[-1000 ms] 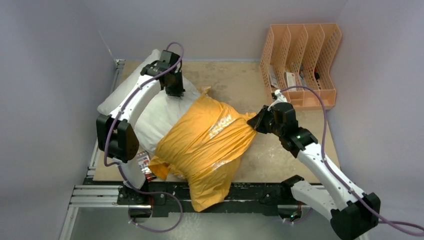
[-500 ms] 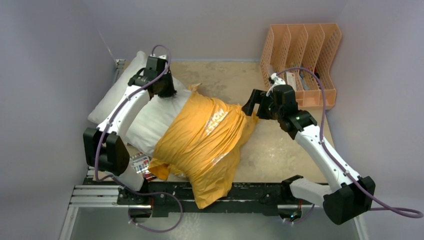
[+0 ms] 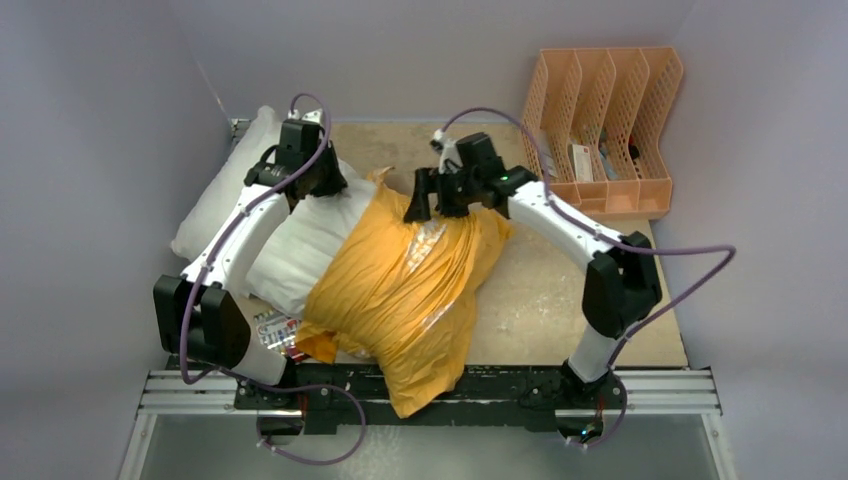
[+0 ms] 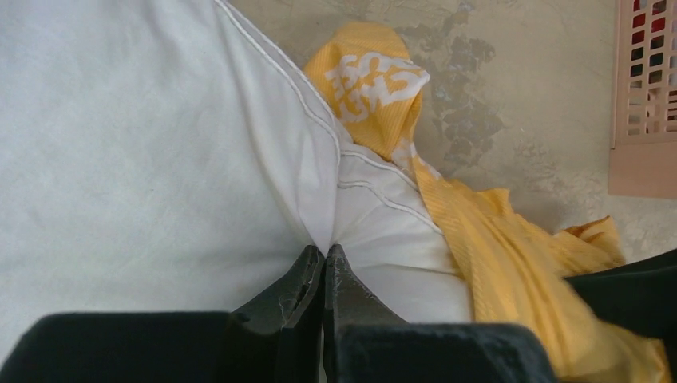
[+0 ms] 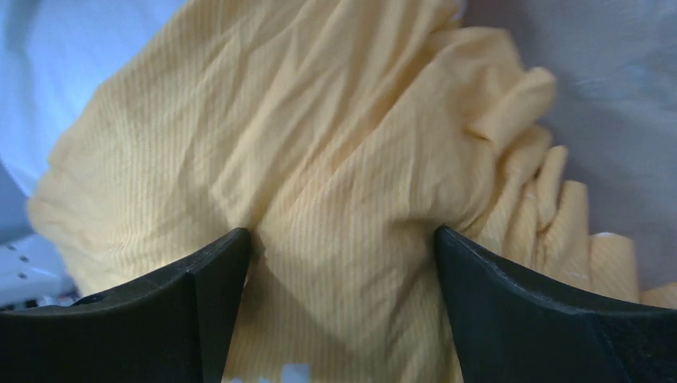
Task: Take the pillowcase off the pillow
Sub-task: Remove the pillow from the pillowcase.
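The white pillow (image 3: 300,235) lies slanted across the table's left half, its near part inside the orange-yellow pillowcase (image 3: 410,290). My left gripper (image 3: 318,185) is shut, pinching a fold of pillow (image 4: 144,136) fabric at its fingertips (image 4: 325,249), just beside the pillowcase (image 4: 495,239) rim. My right gripper (image 3: 425,205) hangs over the case's far edge, jaws spread wide. In the right wrist view its gripper (image 5: 343,239) straddles a bulge of crumpled pillowcase (image 5: 319,144), with the fingers (image 5: 215,271) touching the cloth on both sides.
A peach file rack (image 3: 600,130) with a few items stands at the far right, also in the left wrist view as the rack (image 4: 643,96). A small printed packet (image 3: 280,328) peeks out under the pillow near the left base. Bare tabletop (image 3: 560,300) shows on the right.
My right gripper let go of the pillowcase's right corner, opened and swung left to its far edge. The left gripper dragged the pillow farther toward the far left, baring more white.
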Robot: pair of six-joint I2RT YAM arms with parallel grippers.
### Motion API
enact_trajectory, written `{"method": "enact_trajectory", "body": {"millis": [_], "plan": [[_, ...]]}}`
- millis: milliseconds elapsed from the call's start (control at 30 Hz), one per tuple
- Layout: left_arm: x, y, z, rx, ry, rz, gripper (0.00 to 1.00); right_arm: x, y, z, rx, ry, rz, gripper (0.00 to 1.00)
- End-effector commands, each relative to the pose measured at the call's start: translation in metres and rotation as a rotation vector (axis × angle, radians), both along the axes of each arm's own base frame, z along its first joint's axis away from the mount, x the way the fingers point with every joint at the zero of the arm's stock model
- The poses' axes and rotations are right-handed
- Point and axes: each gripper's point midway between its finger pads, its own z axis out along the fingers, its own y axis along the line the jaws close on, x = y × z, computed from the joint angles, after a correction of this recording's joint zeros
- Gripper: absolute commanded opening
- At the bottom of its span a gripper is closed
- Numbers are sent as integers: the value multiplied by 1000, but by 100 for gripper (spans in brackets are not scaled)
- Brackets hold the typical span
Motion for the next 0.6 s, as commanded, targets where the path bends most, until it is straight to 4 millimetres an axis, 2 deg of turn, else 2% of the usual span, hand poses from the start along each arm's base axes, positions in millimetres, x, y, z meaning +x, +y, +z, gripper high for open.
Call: {"method": "enact_trajectory", "body": {"millis": [0, 67, 100, 133, 167, 233, 300, 367, 433, 500, 567], "plan": [[4, 0, 20, -40, -61, 13, 0, -45, 27, 4, -5, 50, 159, 79], [3, 14, 15, 3, -54, 85, 0, -33, 2, -12, -122, 36, 37, 55], [2, 26, 10, 38, -50, 143, 0, -25, -20, -20, -232, 5, -44, 41], [-1, 39, 3, 75, -40, 198, 0, -21, -39, -25, -317, -18, -101, 23], [-2, 50, 0, 99, -38, 243, 0, -19, -59, -27, -390, -40, -155, 1], [-5, 62, -8, 100, -32, 292, 0, -20, -94, -30, -471, -62, -241, 0], [-5, 69, -5, 90, -49, 321, 0, -23, -123, -31, -466, -58, -311, 0], [-3, 71, -3, 82, -59, 328, 0, -25, -151, -32, -424, -43, -384, 0], [0, 66, 0, 62, -63, 306, 0, -28, -169, -29, -404, -49, -433, 0], [4, 56, 1, 26, -65, 258, 0, -28, -167, -18, -367, -73, -433, 0], [8, 44, 0, -15, -67, 212, 0, -28, -149, -3, -277, -86, -381, 0]]}}
